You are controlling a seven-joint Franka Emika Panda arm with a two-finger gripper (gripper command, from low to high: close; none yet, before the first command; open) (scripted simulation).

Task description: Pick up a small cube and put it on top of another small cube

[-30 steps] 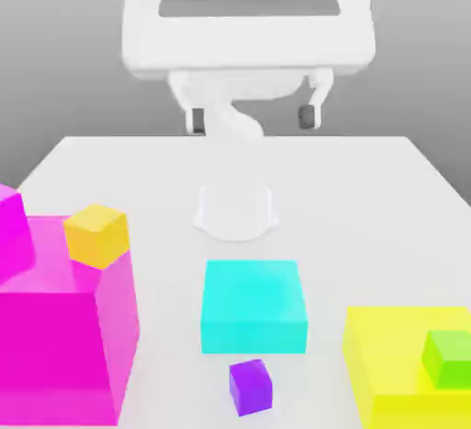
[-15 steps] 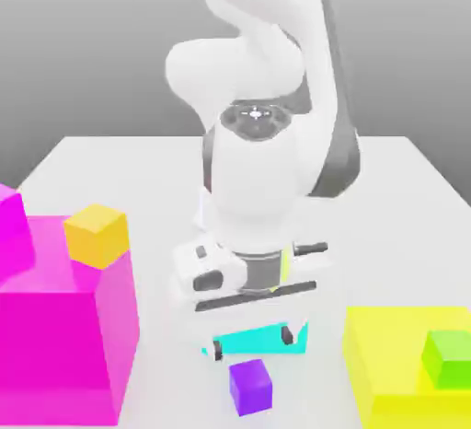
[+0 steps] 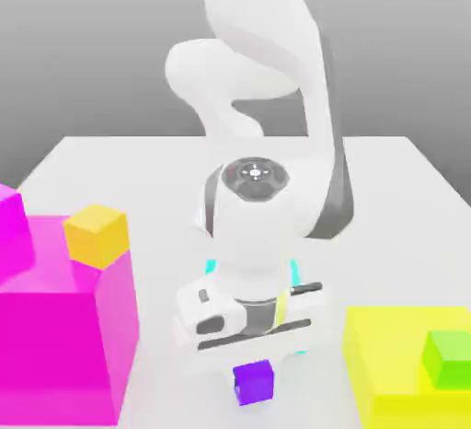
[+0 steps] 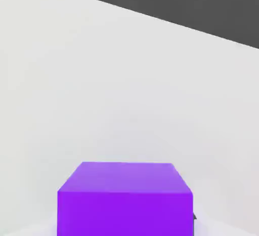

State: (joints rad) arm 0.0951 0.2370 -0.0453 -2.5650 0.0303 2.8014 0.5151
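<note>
small purple cube (image 3: 256, 384): at the near edge of the scene in the exterior view, in front of the cyan block (image 3: 295, 274), at or close to the counter (image 3: 396, 225); whether its base is clear of the surface i cannot tell. fingers (image 3: 237, 371): clenched on the purple cube, by my reading, under the white hand (image 3: 248, 344). in the hand view the cube sits square, its near edge straight, so the grip looks fairly even. step in hand, judged: secure the cube and begin the lift. method: let the grip settle, raise straight up without twisting, then check that the cube does not slip or tilt. travel well above the blocks, as the carried cube could clip an edge. the sentence does not say which cube is the base; candidates are the small orange cube (image 3: 97, 236) on the magenta block (image 3: 55, 353) and the small green cube (image 3: 450, 360) on the yellow block (image 3: 382, 363). over either, align faces first, lower slowly, release only on full contact; a sideways push could knock the base cube off. materials: cubes and blocks plain, evenly coloured, flat-faced, crisp-edged; probably rigid. the cyan, magenta and yellow blocks are broad boxes. counter pale and smooth, without visible grain. arm (image 3: 253, 243) rounded, glossy white shells with dark grey joints.
</note>
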